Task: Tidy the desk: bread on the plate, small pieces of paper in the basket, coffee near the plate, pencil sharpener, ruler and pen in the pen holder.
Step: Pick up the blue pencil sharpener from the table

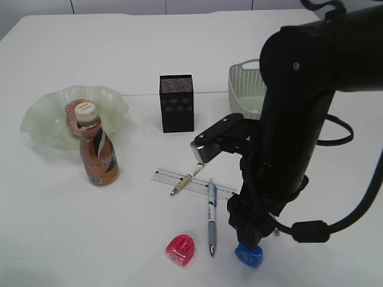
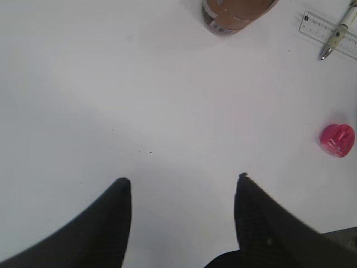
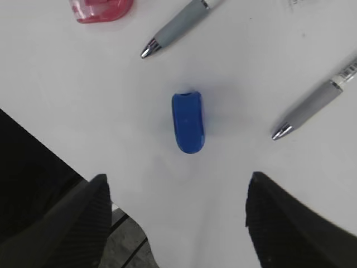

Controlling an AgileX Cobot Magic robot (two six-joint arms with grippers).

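Note:
The blue pencil sharpener lies on the white desk just ahead of my open right gripper, between the lines of its fingers and untouched. From outside, that gripper hangs right above the sharpener. A red sharpener, a grey-blue pen, a cream pen and the clear ruler lie nearby. The coffee stands in front of the green plate, which holds the bread. My left gripper is open over bare desk. No small pieces of paper show.
The black pen holder and the basket stand at the back. A second grey pen lies right of the blue sharpener. The desk's front edge, with floor below, runs under the right gripper's left finger.

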